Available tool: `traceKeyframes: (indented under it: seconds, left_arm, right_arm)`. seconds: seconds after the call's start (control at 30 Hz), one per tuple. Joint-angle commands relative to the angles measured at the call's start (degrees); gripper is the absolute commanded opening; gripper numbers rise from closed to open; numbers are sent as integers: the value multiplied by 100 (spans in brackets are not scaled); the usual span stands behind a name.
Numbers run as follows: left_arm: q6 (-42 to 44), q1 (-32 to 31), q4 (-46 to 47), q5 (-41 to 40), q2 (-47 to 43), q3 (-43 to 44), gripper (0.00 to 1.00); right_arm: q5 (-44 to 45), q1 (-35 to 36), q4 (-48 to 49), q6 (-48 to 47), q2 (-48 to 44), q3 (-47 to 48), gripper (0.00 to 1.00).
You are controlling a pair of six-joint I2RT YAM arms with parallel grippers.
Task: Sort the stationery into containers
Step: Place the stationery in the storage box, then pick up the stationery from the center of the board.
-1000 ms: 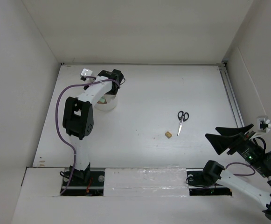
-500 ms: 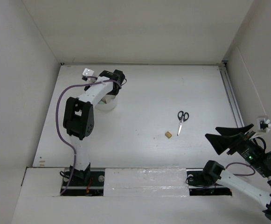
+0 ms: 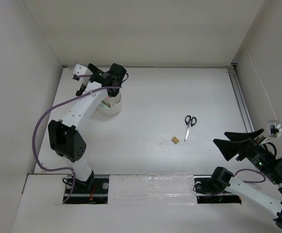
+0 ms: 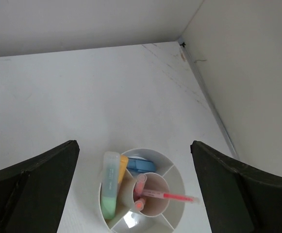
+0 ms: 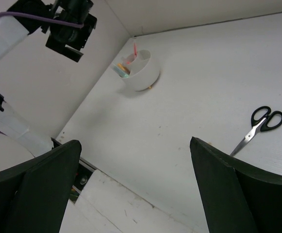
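i read this as a robotics lab test cell: bare white table [image 3: 150, 107] boxed by plain white panels [image 3: 145, 29] on left, far and right sides; left arm [image 3: 82, 108] and right arm [image 3: 252, 191] bolted at its near edge.

Scissors [image 3: 190, 126] and eraser [image 3: 175, 140] lie mid-table [image 3: 145, 97], bare surface around both; left arm [image 3: 81, 110] overhangs the cup [image 3: 110, 109] by the far left corner.

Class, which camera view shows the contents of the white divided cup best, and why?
Left wrist: it looks down into the cup, showing dividers, green highlighter, blue piece and pink pens. Top external shows it partly hidden by the left arm; right wrist shows its side, tips poking out.
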Motion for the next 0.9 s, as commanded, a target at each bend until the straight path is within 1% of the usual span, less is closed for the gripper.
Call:
traceKeyframes:
  seconds: [0.0,0.07,0.1,0.13,0.17,0.2,0.23,0.27,0.3,0.33,0.37,0.4,0.43,0.5,0.57,0.6,0.63,0.7,0.73,0.8,0.87]
  left_arm:
    - [-392,-136,-7,-1143,-285,246,100]
    - [107,-293,352,-985,-522,308,100]
    - [998,-355,606,-932,-636,308,100]
    - [1355,-512,809,-853,-898,255,100]
    - [1759,-601,1341,-670,-1066,185,100]
    - [2259,-680,1782,-502,-1259,-120,100]
    - [3786,-681,2404,-188,-1496,-367,100]
    - [4533,-681,3707,320,-2029,-656,100]
    - [5053,-733,4259,1430,-2313,-981,100]
    - [5459,-733,4700,1964,-2585,-1593,100]
    - [5620,-733,4948,2360,-3006,-1826,100]
    - [5682,-803,5089,2947,-3149,-1976,100]
    - [5683,-804,5091,3180,-3229,-2056,100]
    - [5683,-856,4733,3715,-3230,-2057,100]
    - [5683,-856,4599,4199,-3230,-2170,100]
    - [5683,-856,4599,4445,-3230,-2232,100]
    - [5839,-856,4529,4883,-3352,-2293,100]
    - [5937,-856,4310,5071,-3519,-2373,100]
    - [6007,-856,4100,5072,-3772,-2451,100]
    - [6218,-856,3783,4730,-4055,-2452,100]
    - [6333,-856,3414,4310,-4406,-2522,100]
  right_arm:
    - [183,60,162,-17,227,72,100]
    - [481,60,-22,176,508,133,100]
    - [544,60,-75,177,640,212,100]
    - [623,60,-136,316,911,265,100]
    - [693,60,-259,370,1053,318,100]
    - [764,60,-260,370,1176,371,100]
    - [825,60,-312,370,1290,423,100]
    - [826,60,-313,370,1448,424,100]
    - [721,60,-95,370,1450,424,100]
    - [616,60,55,318,1511,302,100]
    - [528,60,196,318,1572,231,100]
    - [466,60,423,318,1642,178,100]
    - [387,60,504,318,1730,126,100]
    - [256,60,714,510,2090,-85,100]
    - [185,60,873,642,2354,-242,100]
    - [184,60,935,817,2642,-314,100]
    - [236,60,1040,888,2784,-366,100]
    - [237,60,1216,941,3074,-489,100]
    - [237,60,1295,942,3389,-490,100]
    - [167,-10,1584,942,3724,-604,100]
    - [-130,-159,2031,827,4287,-744,99]
